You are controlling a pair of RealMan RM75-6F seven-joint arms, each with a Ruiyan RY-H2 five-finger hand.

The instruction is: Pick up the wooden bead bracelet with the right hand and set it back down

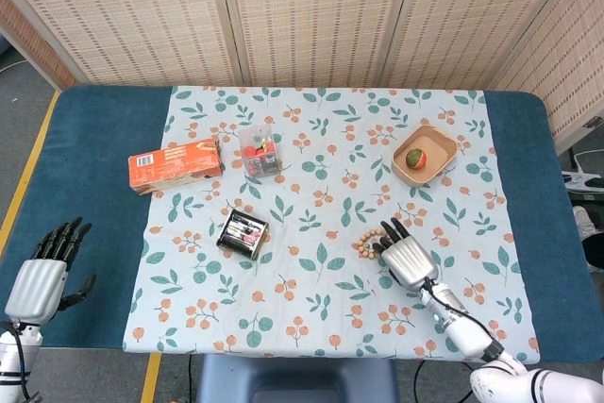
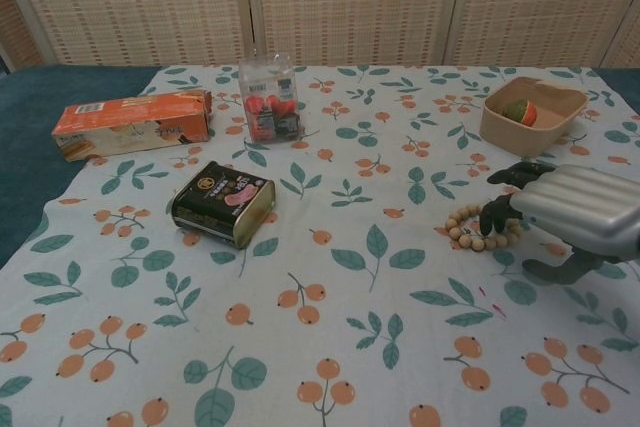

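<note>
The wooden bead bracelet point(image 1: 367, 244) point(image 2: 467, 231) lies flat on the floral tablecloth, right of centre. My right hand point(image 1: 406, 257) point(image 2: 570, 209) hovers over its right side, palm down, fingers spread and pointing forward; the fingertips point(image 2: 497, 213) cover part of the ring. No grip on the beads shows. My left hand point(image 1: 42, 271) rests open at the near left over the blue table surface, seen only in the head view.
A tan bowl point(image 1: 438, 159) point(image 2: 500, 127) with a small fruit stands behind the bracelet. A dark tin point(image 1: 243, 233) point(image 2: 223, 203), a clear box point(image 1: 259, 152) point(image 2: 270, 97) and an orange carton point(image 1: 175, 164) point(image 2: 130, 123) sit to the left.
</note>
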